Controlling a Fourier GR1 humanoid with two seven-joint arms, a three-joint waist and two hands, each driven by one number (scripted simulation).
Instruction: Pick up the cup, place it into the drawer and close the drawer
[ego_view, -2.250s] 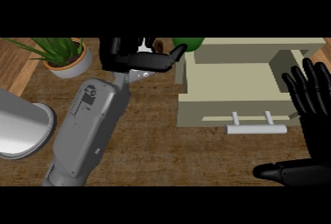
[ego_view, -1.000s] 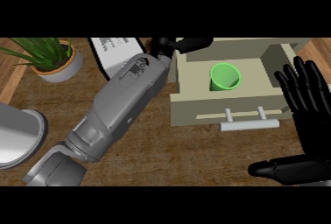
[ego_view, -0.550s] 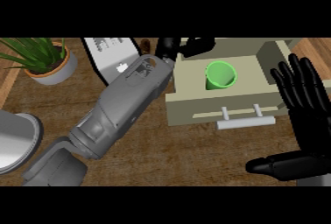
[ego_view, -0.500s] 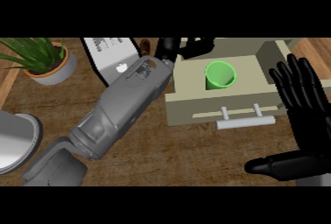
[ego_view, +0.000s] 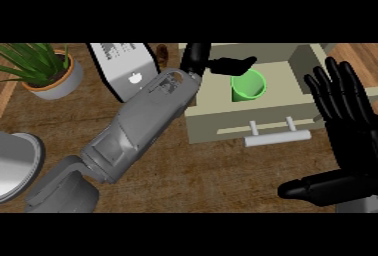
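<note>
Head view showed a green plastic cup (ego_view: 249, 86) standing in the open beige drawer (ego_view: 236, 118). The left hand (ego_view: 221, 64) was beside it with fingers relaxed, and the right hand (ego_view: 350, 134) rested with fingers straight.

Grey forearm (ego_view: 140, 130), blk right hand (ego_view: 347, 125).
</note>
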